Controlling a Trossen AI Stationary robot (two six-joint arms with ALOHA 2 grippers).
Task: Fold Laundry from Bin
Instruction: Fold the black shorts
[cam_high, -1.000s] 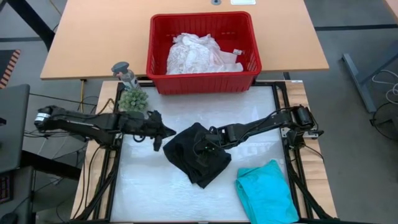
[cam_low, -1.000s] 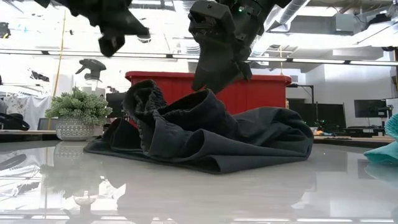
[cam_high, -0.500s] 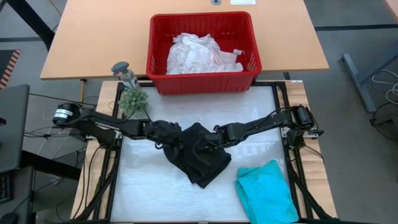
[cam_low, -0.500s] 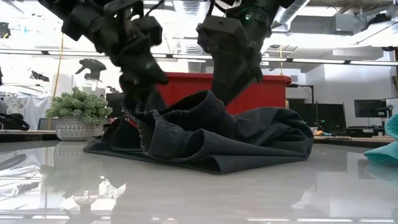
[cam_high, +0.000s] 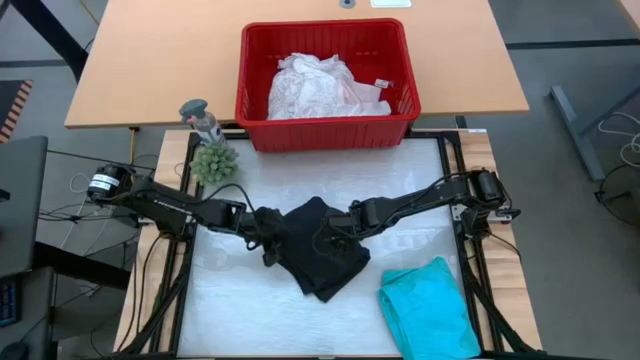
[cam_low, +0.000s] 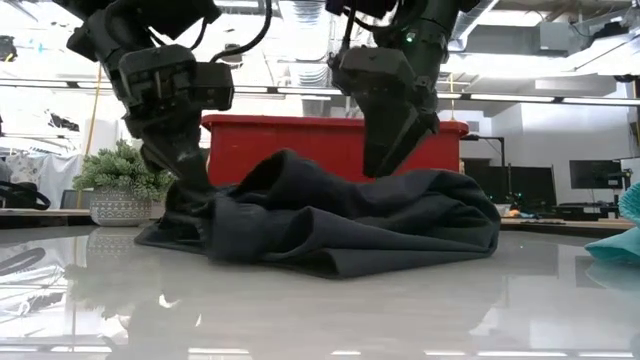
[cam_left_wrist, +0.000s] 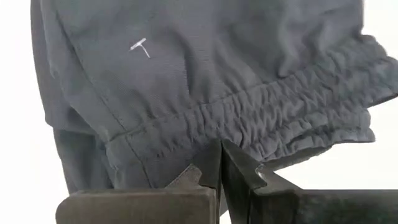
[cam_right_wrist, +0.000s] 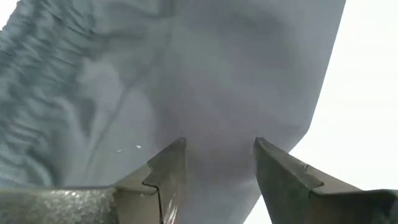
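Working the black garment: the left arm is down on and the right arm just above the black garment (cam_high: 322, 247), which sits crumpled mid-desk on the white desk (cam_high: 240, 310) surface
Left end effector (cam_left_wrist: 221, 163): fingers pressed together right at the gathered elastic waistband; can't really tell if any cloth is caught between them. In the high view it's at the garment's left edge (cam_high: 268, 237)
Right end effector (cam_right_wrist: 219, 165): fingers spread, hovering just above the black fabric, nothing pinched; sits over the garment's middle (cam_high: 335, 232)
Teal garment (cam_high: 430, 308): folded-ish, lying near the front right corner of the desk, well apart from the black one
Red bin (cam_high: 252, 95): at the back, on the wooden desk, with the white lacy laundry (cam_high: 318, 86) piled inside
Extras: little potted plant (cam_high: 213, 160) and a spray bottle (cam_high: 201, 118) just left of the bin
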